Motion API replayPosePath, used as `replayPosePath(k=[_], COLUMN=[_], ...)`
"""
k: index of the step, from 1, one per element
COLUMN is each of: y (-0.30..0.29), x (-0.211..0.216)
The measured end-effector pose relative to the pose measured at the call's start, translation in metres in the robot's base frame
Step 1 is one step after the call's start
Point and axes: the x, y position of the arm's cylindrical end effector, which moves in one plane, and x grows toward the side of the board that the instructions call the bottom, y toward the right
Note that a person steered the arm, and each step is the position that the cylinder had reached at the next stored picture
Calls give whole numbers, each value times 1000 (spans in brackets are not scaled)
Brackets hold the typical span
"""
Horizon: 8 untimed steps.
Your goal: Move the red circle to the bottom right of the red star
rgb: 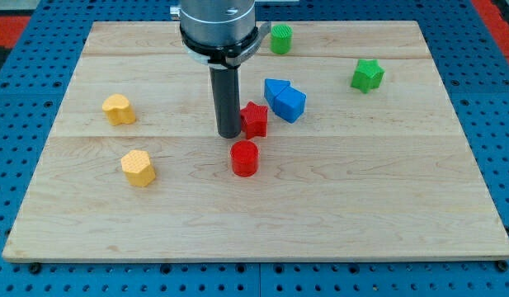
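The red circle (245, 157) is a short red cylinder near the board's middle. The red star (255, 120) stands just above it and slightly to the view's right. My tip (228, 134) is at the end of the dark rod, touching or almost touching the red star's left side, and above-left of the red circle with a small gap.
Two blue blocks (285, 100) sit together right of the red star. A green cylinder (280, 39) is at the top, a green star (367, 75) at upper right. Two yellow blocks (119, 109) (139, 167) lie on the left. The wooden board (386, 190) ends at blue pegboard.
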Motion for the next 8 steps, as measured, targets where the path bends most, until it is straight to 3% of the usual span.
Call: replayPosePath(k=[2,5,7,8], y=[-25,-30,-7,-5], x=[11,92,40,41])
